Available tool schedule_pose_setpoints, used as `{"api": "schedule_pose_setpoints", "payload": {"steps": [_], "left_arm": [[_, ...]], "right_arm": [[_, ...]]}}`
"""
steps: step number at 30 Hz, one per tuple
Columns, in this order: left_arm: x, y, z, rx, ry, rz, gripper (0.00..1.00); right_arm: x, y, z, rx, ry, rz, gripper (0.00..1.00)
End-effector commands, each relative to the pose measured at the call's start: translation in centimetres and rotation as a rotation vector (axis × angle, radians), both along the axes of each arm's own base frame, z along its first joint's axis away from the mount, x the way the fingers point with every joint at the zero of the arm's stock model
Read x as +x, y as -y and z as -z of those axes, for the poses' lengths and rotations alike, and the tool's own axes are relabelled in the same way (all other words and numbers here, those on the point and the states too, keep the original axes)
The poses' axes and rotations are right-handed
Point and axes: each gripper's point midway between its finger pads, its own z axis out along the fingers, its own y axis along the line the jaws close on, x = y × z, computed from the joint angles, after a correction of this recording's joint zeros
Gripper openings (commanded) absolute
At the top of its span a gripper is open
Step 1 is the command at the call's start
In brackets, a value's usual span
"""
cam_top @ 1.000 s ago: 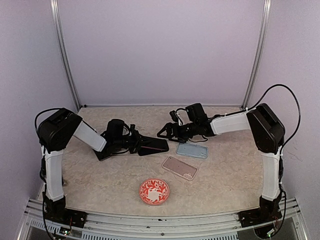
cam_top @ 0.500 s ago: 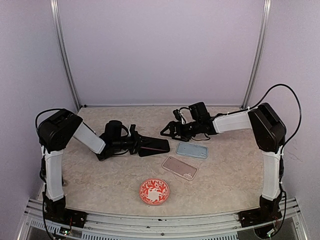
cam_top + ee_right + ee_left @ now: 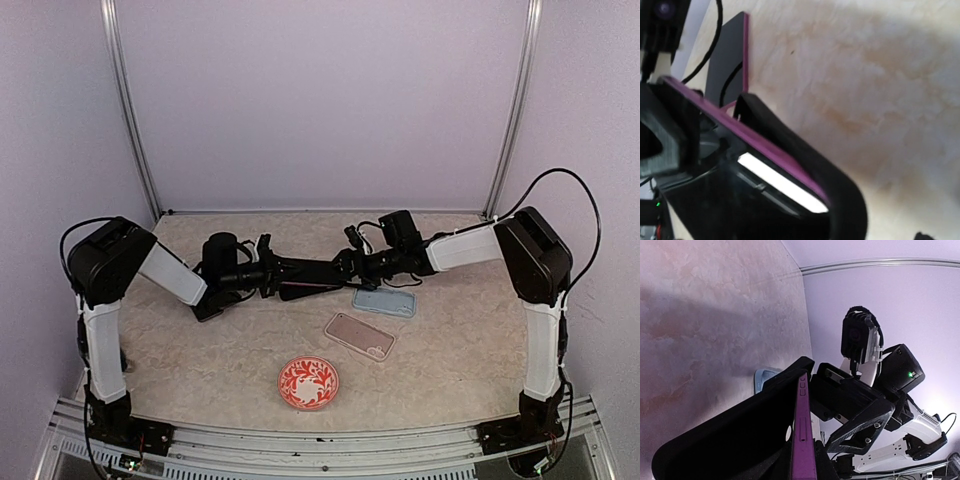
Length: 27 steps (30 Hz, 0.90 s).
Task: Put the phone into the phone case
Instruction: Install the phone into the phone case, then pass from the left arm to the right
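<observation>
**Hazards**
- The phone (image 3: 312,270) is carried clear of the tabletop (image 3: 200,350) by one end only. If the left gripper (image 3: 270,273) releases before the right gripper (image 3: 347,266) has closed, the phone is likely to drop together with the case (image 3: 385,301).
- The right jaws reach only the phone's end. A grip taken there would be shallow, on smooth faces, so the phone may slip or swing once its full weight transfers.
- If both arms hold and pull out of line, the phone could twist loose.
- A pink phone-shaped slab (image 3: 360,335) lies just near of a blue one. A low approach could knock either one out of place.

**Position relative to the jaws**
- The phone hangs over mid-tabletop, lengthwise left to right and turned on edge, its purple side (image 3: 802,430) visible in the left wrist view.
- The left jaws are pressed together on its left end.
- The right jaws stand spread with the phone's right end (image 3: 740,175) between them. Whether either touches it cannot be told.
- The black case is held up with the phone, partly around it.
</observation>
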Motion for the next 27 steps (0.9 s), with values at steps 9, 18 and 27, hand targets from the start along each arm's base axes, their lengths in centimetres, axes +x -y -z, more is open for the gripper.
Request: {"api": "schedule_pose_setpoints", "payload": {"steps": [9, 18, 27], "left_arm": [[-1.0, 1.2, -5.9, -0.102, 0.16, 0.064, 0.0], [-1.1, 1.5, -5.8, -0.101, 0.158, 0.068, 0.0], [-1.1, 2.0, -6.1, -0.101, 0.167, 0.078, 0.0]], "right_arm": [[-2.1, -1.8, -4.3, 0.184, 0.038, -0.139, 0.85], [-2.9, -2.4, -5.2, 0.233, 0.032, -0.182, 0.74], [-3.3, -3.2, -5.1, 0.241, 0.016, -0.2, 0.59]]}}
